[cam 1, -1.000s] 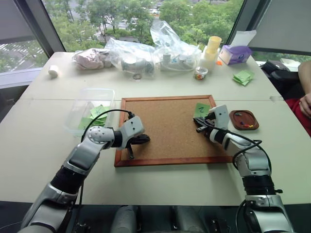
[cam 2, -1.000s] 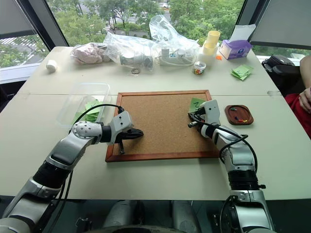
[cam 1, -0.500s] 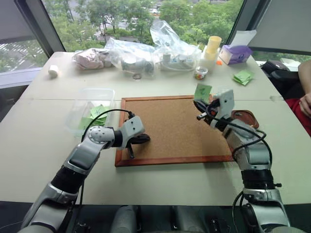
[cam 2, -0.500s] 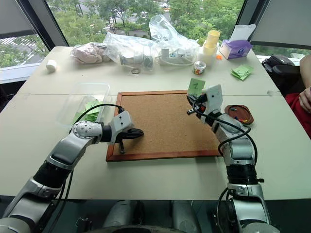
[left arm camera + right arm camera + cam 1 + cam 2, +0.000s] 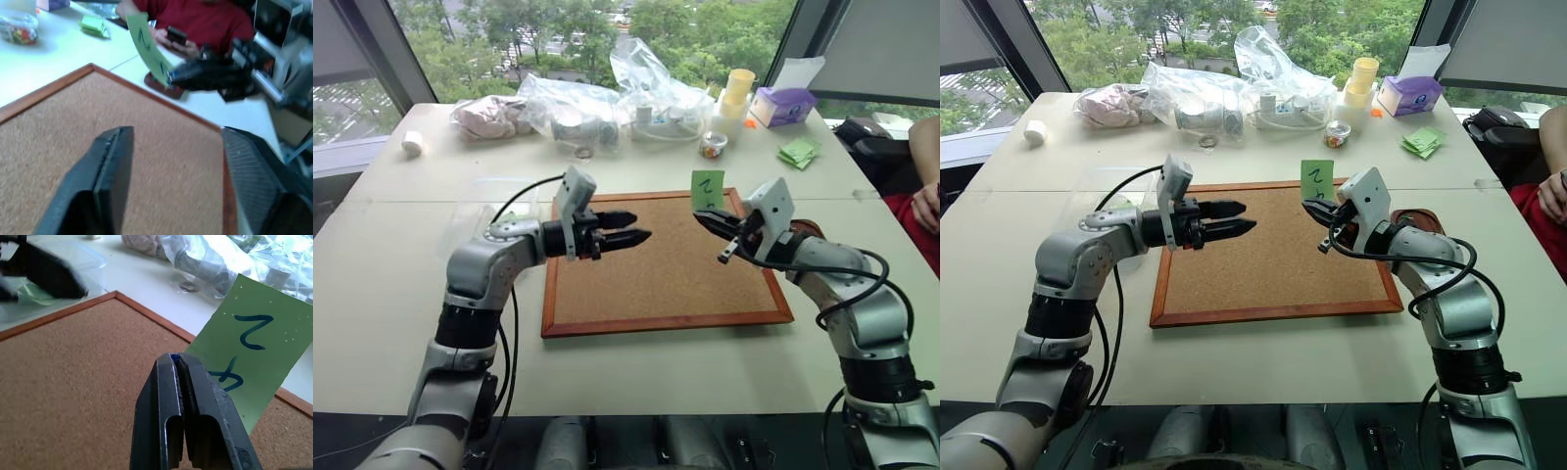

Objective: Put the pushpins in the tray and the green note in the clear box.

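A large wood-framed corkboard (image 5: 656, 257) lies flat on the pale table (image 5: 401, 294), with wrinkly clear plastic bags (image 5: 607, 98) beyond its far edge, stacked yellow cups (image 5: 738, 90) and a purple tissue box (image 5: 785, 103) beyond its far right corner.

One corkboard (image 5: 661, 259), one clear box (image 5: 484, 211), one reddish tray (image 5: 1428, 217). One scribbled green note (image 5: 708, 188) aloft; one loose pile of green notes (image 5: 800, 154) far off. Two yellow cups (image 5: 736, 95), stacked. One purple tissue box (image 5: 784, 105). Several crinkly plastic bags (image 5: 607, 103), number unclear.
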Robot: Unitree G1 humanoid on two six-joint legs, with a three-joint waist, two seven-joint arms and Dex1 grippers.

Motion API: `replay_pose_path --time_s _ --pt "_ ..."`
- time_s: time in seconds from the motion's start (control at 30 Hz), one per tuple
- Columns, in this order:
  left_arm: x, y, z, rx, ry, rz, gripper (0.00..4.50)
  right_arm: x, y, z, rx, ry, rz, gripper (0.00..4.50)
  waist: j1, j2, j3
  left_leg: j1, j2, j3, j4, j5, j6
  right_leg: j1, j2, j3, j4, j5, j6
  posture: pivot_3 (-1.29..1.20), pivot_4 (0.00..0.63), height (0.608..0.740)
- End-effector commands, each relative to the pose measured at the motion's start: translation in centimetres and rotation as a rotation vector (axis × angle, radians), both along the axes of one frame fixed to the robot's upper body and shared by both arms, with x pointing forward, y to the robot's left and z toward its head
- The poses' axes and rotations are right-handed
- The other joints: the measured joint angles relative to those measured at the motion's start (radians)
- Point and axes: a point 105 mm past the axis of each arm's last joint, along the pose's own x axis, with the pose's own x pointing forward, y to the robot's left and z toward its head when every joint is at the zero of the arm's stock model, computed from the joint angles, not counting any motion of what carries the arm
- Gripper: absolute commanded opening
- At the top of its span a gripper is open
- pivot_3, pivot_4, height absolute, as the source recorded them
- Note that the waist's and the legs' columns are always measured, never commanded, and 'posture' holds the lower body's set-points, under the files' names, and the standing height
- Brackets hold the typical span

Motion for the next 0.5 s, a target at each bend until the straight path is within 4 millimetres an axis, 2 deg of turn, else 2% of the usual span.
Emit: replay_pose_path --time_s 0.03,0.17,0.27,0.4,0.5 --pt "1.9 -1.1 1.3 -0.114 0.108 0.011 4.47 -0.9 0.9 2.2 -0.043 -0.079 0.087 0.00 0.001 -0.001 0.000 0.000 -0.001 0.000 0.000 0.000 0.000 0.000 0.000 0.000 0.000 0.000 0.000 0.00 0.150 0.738" --pt "3.4 -2.4 1.6 -0.148 0.170 0.017 4.47 -1.0 1.2 2.6 -0.063 -0.094 0.109 0.00 0.002 -0.001 0.001 -0.001 -0.001 0.000 0.000 0.000 0.000 0.000 0.000 0.000 -0.001 0.000 0.000 0.00 0.150 0.738" --pt "4.2 -4.2 1.9 -0.162 0.192 -0.010 4.47 -1.1 1.5 3.0 -0.069 -0.110 0.124 0.00 0.003 -0.001 0.001 -0.001 -0.001 0.000 0.000 0.001 -0.002 0.000 0.000 0.000 -0.001 0.000 0.000 0.00 0.150 0.738" --pt "4.0 -6.4 2.9 -0.223 0.187 -0.095 4.47 -1.3 1.9 3.3 -0.068 -0.125 0.128 0.00 0.004 -0.002 0.001 -0.001 -0.002 0.000 0.000 0.001 -0.002 0.000 0.000 0.000 -0.002 0.000 0.000 0.00 0.150 0.738" --pt "4.2 -7.5 2.6 -0.226 0.190 -0.111 4.47 -1.4 1.9 3.3 -0.070 -0.129 0.123 0.00 0.004 -0.002 0.001 -0.001 -0.002 0.000 0.000 0.001 -0.002 0.000 0.000 0.000 -0.002 0.000 0.000 0.00 0.150 0.738"
